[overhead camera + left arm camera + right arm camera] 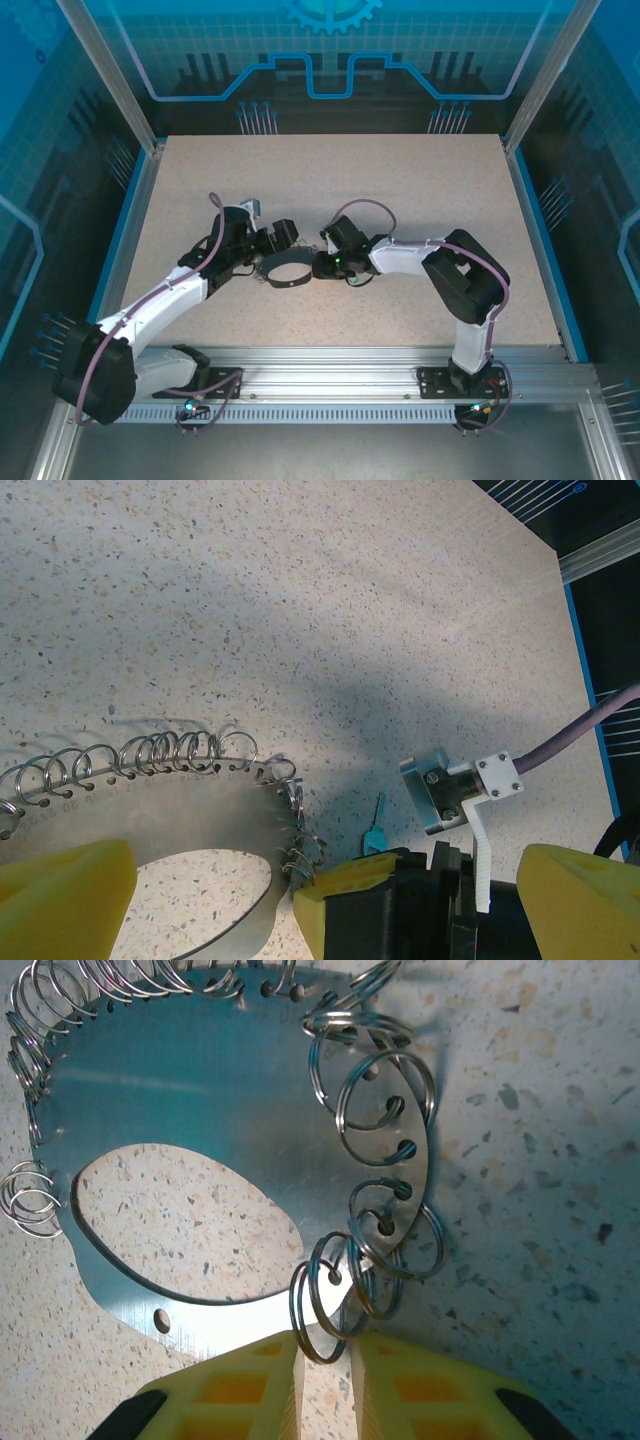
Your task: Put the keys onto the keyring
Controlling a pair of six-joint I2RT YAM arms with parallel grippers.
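Observation:
The keyring (pixel 287 272) is a flat dark metal loop fringed with silvery split rings, lying on the table between both arms. In the right wrist view the keyring (pixel 200 1090) spreads ahead of my right gripper (pixel 327 1370), whose yellow fingers (pixel 230 1390) stand nearly together with one split ring (pixel 325 1310) between their tips. In the left wrist view the tiny key with its teal tag (pixel 376 830) lies flat on the table, just beyond the right gripper's finger (pixel 345 885). My left gripper (pixel 325 910) is open wide over the keyring's (pixel 200 820) edge, holding nothing.
The speckled tabletop (pixel 400 180) stretches bare behind and to both sides of the arms. Blue rails and transparent walls bound it. The right arm's metal bracket and purple cable (pixel 460 790) hang close beside the key.

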